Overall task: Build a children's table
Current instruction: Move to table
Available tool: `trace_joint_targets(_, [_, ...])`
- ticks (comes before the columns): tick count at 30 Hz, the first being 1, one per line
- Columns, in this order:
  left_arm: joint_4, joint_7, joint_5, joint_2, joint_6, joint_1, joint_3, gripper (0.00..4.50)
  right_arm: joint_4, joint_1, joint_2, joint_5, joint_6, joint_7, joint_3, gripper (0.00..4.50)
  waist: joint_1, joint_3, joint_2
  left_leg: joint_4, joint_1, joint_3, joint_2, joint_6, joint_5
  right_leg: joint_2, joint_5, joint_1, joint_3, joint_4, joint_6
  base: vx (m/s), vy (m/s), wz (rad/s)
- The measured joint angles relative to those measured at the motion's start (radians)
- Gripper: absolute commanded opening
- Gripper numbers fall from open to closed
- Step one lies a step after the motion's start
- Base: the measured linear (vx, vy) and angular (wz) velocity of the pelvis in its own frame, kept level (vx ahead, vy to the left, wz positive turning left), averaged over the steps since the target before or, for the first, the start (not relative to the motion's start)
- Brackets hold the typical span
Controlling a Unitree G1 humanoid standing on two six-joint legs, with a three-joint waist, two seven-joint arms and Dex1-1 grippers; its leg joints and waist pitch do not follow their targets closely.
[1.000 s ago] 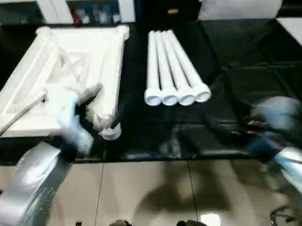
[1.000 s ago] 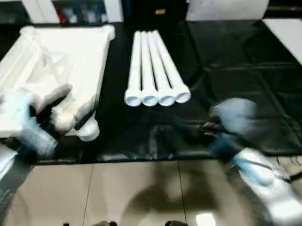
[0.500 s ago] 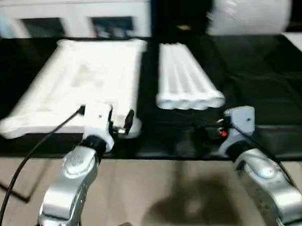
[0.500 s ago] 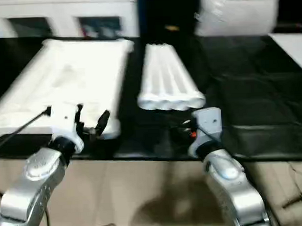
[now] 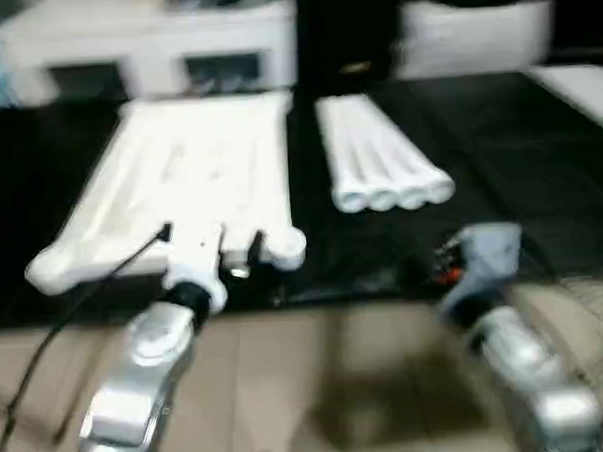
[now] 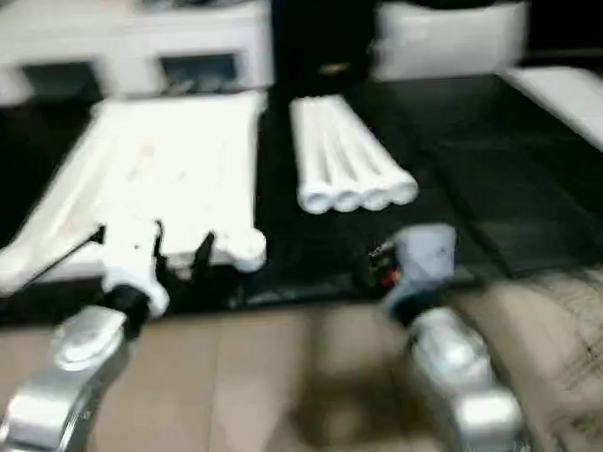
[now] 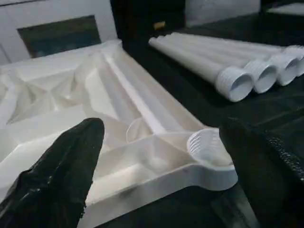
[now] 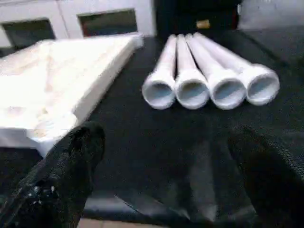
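**Both grippers empty at the table edge, legs ahead of the right arm**

I have the top [image 5: 194,176] lying underside up on the black table [image 5: 499,167], ribs showing, its long axis running away from me. Left gripper [image 5: 241,251] sits at its near edge, just beside the near corner socket [image 7: 205,145]. In the left wrist view the fingers [image 7: 61,171] stand wide apart with nothing between them; the socket lies ahead, toward one finger.

The four legs [image 5: 379,163] lie side by side, touching, just to the right of the top with a strip of black between. Long axes run away from me, parallel to the top's long side. Open threaded ends face me. In the right wrist view I look into the four mouths [image 8: 209,88].

Right gripper [image 8: 161,175] hangs near the table's front edge, fingers spread, holding nothing. The legs lie ahead of it and slightly toward the left arm. My judgement: the right arm is the nearer one for the first leg, and the jaws must close across the tube, not along it, so the wrist should square to that axis.

Surface: black covering, creased on the right half, over a pale floor [image 5: 318,385]. White cabinets [image 5: 163,42] stand behind the table; a grey-white cushion [image 5: 473,33] sits at the far right
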Motion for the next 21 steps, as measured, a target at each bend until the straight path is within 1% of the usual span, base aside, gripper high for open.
trace_joint_targets(1, [-0.004, -0.002, 0.001, -0.004, 0.0, 0.0, 0.003, 4.38, -0.023, -0.01, -0.003, 0.0, 0.0, 0.008, 0.0, 4.5, 0.001, -0.008, -0.016, -0.008, -0.006, 0.006, -0.012, -0.007, 0.004, -0.003, 0.017, 0.009, 0.01, -0.021, 0.03, -0.046, 0.064, -0.08])
trace_joint_targets(2, [-0.006, -0.012, -0.002, -0.007, 0.0, 0.008, 0.002, 4.38, -0.038, -0.015, -0.003, 0.0, 0.001, 0.011, 0.0, 4.5, 0.006, -0.007, -0.009, -0.011, -0.009, 0.015, -0.012, -0.011, 0.007, -0.011, 0.026, 0.009, 0.01, -0.029, 0.047, -0.066, 0.042, 0.02])
trace_joint_targets(3, [-0.011, -0.018, -0.007, -0.007, 0.0, 0.016, 0.004, 4.38, -0.04, -0.015, -0.002, -0.002, 0.004, 0.013, 0.006, 4.5, 0.009, -0.006, -0.01, -0.014, -0.008, 0.022, -0.012, -0.011, 0.007, -0.016, 0.023, 0.008, 0.01, -0.029, 0.051, -0.066, 0.042, 0.02])
trace_joint_targets(4, [-0.018, -0.017, -0.008, -0.008, 0.002, 0.021, 0.008, 4.38, -0.04, -0.013, -0.004, -0.006, 0.005, 0.016, 0.016, 4.5, 0.014, -0.005, -0.013, -0.018, -0.006, 0.029, -0.011, -0.01, 0.006, -0.022, 0.016, 0.006, 0.009, -0.026, 0.061, -0.066, 0.024, 0.06])
trace_joint_targets(5, [-0.029, -0.015, -0.008, -0.011, 0.004, 0.024, 0.012, 4.38, -0.04, -0.01, -0.007, -0.009, 0.004, 0.022, 0.023, 4.5, 0.02, -0.001, -0.021, -0.025, -0.003, 0.036, -0.01, -0.008, 0.005, -0.027, 0.004, -0.001, 0.007, -0.025, 0.067, -0.056, -0.012, 0.1])
trace_joint_targets(6, [-0.048, -0.007, -0.009, -0.018, 0.015, 0.032, 0.018, 4.38, -0.04, -0.01, -0.018, -0.022, -0.003, 0.029, 0.034, 4.5, 0.022, 0.003, -0.023, -0.025, -0.003, 0.038, -0.005, -0.004, 0.002, -0.027, -0.012, -0.001, 0.001, -0.025, 0.066, -0.056, -0.012, 0.1])
trace_joint_targets(7, [-0.068, 0.003, -0.01, -0.025, 0.025, 0.046, 0.021, 4.38, -0.04, -0.01, -0.032, -0.027, -0.009, 0.039, 0.044, 4.5, 0.022, 0.005, -0.022, -0.026, -0.003, 0.038, 0.002, 0.003, -0.002, -0.027, -0.032, 0.004, -0.012, -0.027, 0.064, 0.0, 0.0, 0.0])
trace_joint_targets(8, [-0.088, 0.008, -0.011, -0.033, 0.038, 0.064, 0.017, 4.38, -0.04, -0.01, -0.055, -0.029, -0.01, 0.06, 0.048, 4.5, 0.019, 0.012, -0.019, -0.027, 0.004, 0.038, 0.013, 0.011, -0.007, -0.025, -0.059, 0.017, -0.03, -0.033, 0.062, 0.0, 0.0, 0.0])
trace_joint_targets(9, [-0.098, 0.013, -0.01, -0.039, 0.045, 0.079, 0.011, 4.38, -0.04, -0.013, -0.069, -0.035, -0.009, 0.073, 0.048, 4.5, 0.017, 0.017, -0.014, -0.036, 0.009, 0.038, 0.018, 0.012, -0.008, -0.017, -0.084, 0.03, -0.037, -0.022, 0.052, 0.0, 0.0, 0.0])
trace_joint_targets(10, [-0.101, 0.014, -0.009, -0.041, 0.049, 0.093, 0.003, 4.38, -0.04, -0.015, -0.077, -0.042, -0.009, 0.078, 0.046, 4.5, 0.018, 0.022, -0.02, -0.048, 0.019, 0.038, 0.016, 0.012, -0.008, -0.01, -0.11, 0.033, -0.034, 0.001, 0.037, 0.0, 0.0, 0.0])
trace_joint_targets(11, [-0.101, 0.015, -0.008, -0.05, 0.059, 0.101, -0.008, 4.38, -0.041, -0.016, -0.081, -0.04, -0.005, 0.081, 0.035, 4.5, 0.021, 0.023, -0.023, -0.061, 0.029, 0.04, 0.015, 0.012, -0.008, -0.004, -0.12, 0.038, -0.028, 0.04, 0.03, 0.0, 0.0, 0.0])
trace_joint_targets(12, [-0.1, 0.015, -0.008, -0.056, 0.06, 0.1, -0.011, 4.38, -0.042, -0.022, -0.081, -0.037, 0.007, 0.082, 0.022, 4.5, 0.025, 0.022, -0.034, -0.071, 0.037, 0.052, 0.014, 0.012, -0.008, -0.001, -0.122, 0.053, -0.022, 0.045, 0.029, 0.0, 0.0, 0.0])
trace_joint_targets(13, [-0.1, 0.015, -0.006, -0.06, 0.059, 0.095, -0.012, 4.38, -0.047, -0.037, -0.081, -0.028, 0.026, 0.081, 0.009, 4.5, 0.031, 0.015, -0.05, -0.076, 0.036, 0.067, 0.009, 0.012, -0.008, -0.001, -0.14, 0.073, -0.013, 0.02, 0.025, 0.016, -0.077, 0.09])
trace_joint_targets(14, [-0.095, 0.015, 0.003, -0.068, 0.057, 0.086, -0.02, 4.38, -0.057, -0.053, -0.086, -0.013, 0.054, 0.078, -0.014, 4.5, 0.042, 0.022, -0.066, -0.054, 0.038, 0.071, 0.008, 0.008, -0.023, -0.006, -0.125, 0.072, -0.003, 0.01, 0.043, 0.003, -0.08, -0.01])
trace_joint_targets(15, [-0.096, 0.014, 0.003, -0.078, 0.057, 0.093, -0.03, 4.38, -0.055, -0.051, -0.093, -0.005, 0.068, 0.081, -0.023, 4.5, 0.051, 0.023, -0.066, 0.018, 0.018, 0.052, 0.013, 0.021, -0.037, -0.005, -0.125, 0.078, -0.001, 0.007, 0.043, 0.003, -0.08, -0.01])
trace_joint_targets(16, [-0.095, 0.013, 0.003, -0.079, 0.059, 0.101, -0.038, 4.38, -0.054, -0.042, -0.096, 0.0, 0.075, 0.087, -0.024, 4.5, 0.054, 0.025, -0.062, 0.1, 0.009, 0.024, 0.018, 0.024, -0.035, -0.006, -0.125, 0.089, 0.001, 0.005, 0.043, 0.09, -0.02, -0.18])
trace_joint_targets(17, [-0.096, 0.013, 0.004, -0.08, 0.06, 0.101, -0.04, 4.38, -0.053, -0.028, -0.097, -0.001, 0.075, 0.096, -0.021, 4.5, 0.051, 0.025, -0.058, 0.123, 0.02, 0.005, 0.037, 0.017, -0.031, -0.009, -0.124, 0.097, 0.001, 0.0, 0.043, 0.126, 0.016, -0.15])
trace_joint_targets(18, [-0.097, 0.013, 0.003, -0.08, 0.061, 0.09, -0.04, 4.38, -0.053, -0.022, -0.1, -0.007, 0.071, 0.096, -0.021, 4.5, 0.046, 0.023, -0.046, 0.066, 0.037, 0.002, 0.065, 0.017, -0.031, -0.006, -0.123, 0.099, -0.005, -0.005, 0.04, 0.126, 0.016, -0.15])
trace_joint_targets(19, [-0.104, 0.012, 0.002, -0.08, 0.062, 0.084, -0.04, 4.38, -0.052, -0.019, -0.1, -0.018, 0.067, 0.092, -0.019, 4.5, 0.04, 0.018, -0.028, -0.016, 0.055, 0.003, 0.1, 0.003, -0.025, 0.002, -0.117, 0.098, -0.02, -0.01, 0.031, 0.091, 0.051, 0.07])
trace_joint_targets(20, [-0.101, 0.009, 0.002, -0.067, 0.064, 0.077, -0.033, 4.38, -0.042, -0.017, -0.087, -0.031, 0.063, 0.079, -0.009, 4.5, 0.027, 0.018, -0.012, -0.014, 0.06, 0.014, 0.115, -0.013, 0.004, 0.01, -0.114, 0.097, -0.024, -0.009, 0.024, 0.089, 0.076, 0.14])
trace_joint_targets(21, [-0.094, 0.008, 0.002, -0.056, 0.065, 0.077, -0.017, 4.38, -0.04, -0.02, -0.066, -0.041, 0.063, 0.073, 0.003, 4.5, 0.011, 0.016, -0.022, -0.028, 0.067, 0.014, 0.103, -0.011, 0.002, 0.013, -0.129, 0.083, 0.0, 0.016, -0.011, 0.089, 0.076, 0.14])
